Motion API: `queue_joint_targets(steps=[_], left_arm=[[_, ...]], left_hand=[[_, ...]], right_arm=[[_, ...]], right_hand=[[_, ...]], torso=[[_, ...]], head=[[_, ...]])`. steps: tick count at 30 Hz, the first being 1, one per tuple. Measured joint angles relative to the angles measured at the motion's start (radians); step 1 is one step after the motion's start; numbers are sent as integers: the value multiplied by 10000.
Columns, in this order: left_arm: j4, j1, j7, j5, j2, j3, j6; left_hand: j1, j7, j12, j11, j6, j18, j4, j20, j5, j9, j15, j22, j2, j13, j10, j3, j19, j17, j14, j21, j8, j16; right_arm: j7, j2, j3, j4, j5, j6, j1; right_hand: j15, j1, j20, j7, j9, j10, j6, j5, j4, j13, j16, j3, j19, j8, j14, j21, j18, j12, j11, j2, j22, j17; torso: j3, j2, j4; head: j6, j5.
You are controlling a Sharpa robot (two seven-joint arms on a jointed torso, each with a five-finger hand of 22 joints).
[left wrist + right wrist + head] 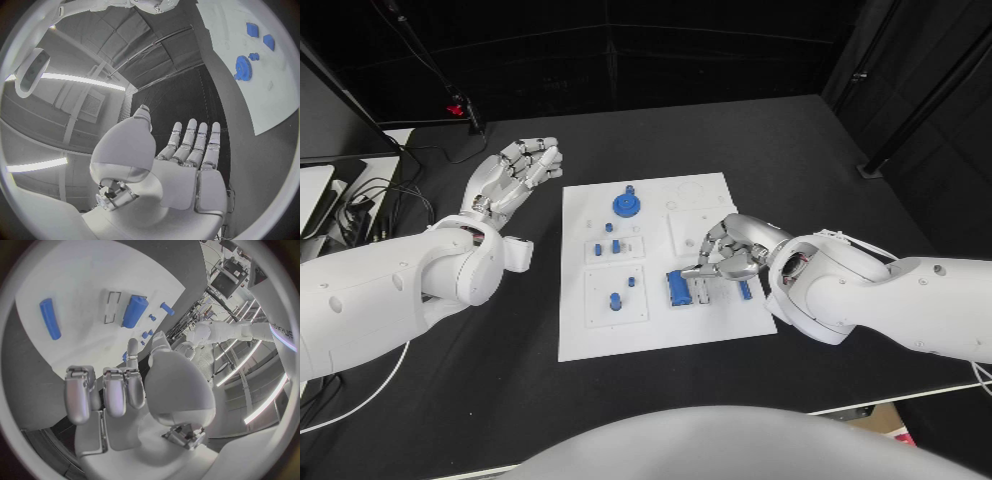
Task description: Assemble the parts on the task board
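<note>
Task board [661, 330] lay mid black counter [473, 400], white plate w/ small blue parts on it. Blue gear [629, 205] sat near the board's far edge; a few small blue pegs [606, 247] stood just nearer than it, two more [622, 291] in the near-left panel. Larger ribbed blue block [679, 287] was on the board's right side, w/ a slim blue bar [744, 290] farther right, past an empty slot.

Left robot hand [519, 172] was off the board, over bare counter to its left, palm sideways, fingers loosely curled, grasping nothing; wrist view agreed [187, 155].

Right robot hand [727, 250] hung over the board's right side, right by the ribbed block. Fingers [115, 390] curled in, nothing between them in wrist view; clenched on nothing. Contact w/ the block: couldn't tell.
</note>
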Motion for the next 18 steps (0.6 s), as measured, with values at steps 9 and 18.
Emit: queue_joint_targets(steps=[9,18], left_arm=[[16,-10,0,0,-32,0,6],[27,-10,0,0,-56,0,6]], left_hand=[[0,0,0,0,0,0,0,0,0,0,0,0,0,0,0,0,0,0,0,0,0,0],[19,0,0,0,0,0,0,0,0,1,0,-9,19,1,0,0,0,1,0,0,0,0]], right_arm=[[53,249,-6,-83,-53,622,-243],[-206,402,-7,-252,-361,964,-298]], right_hand=[[0,-50,0,-60,69,22,122,0,11,0,0,11,0,92,0,0,0,0,-53,-446,0,0],[-73,368,-55,-95,131,23,158,0,-30,0,0,301,17,101,-1,0,0,0,-125,-28,0,-1]], torso=[[7,19,23],[11,19,16]], head=[[19,6],[5,2]])
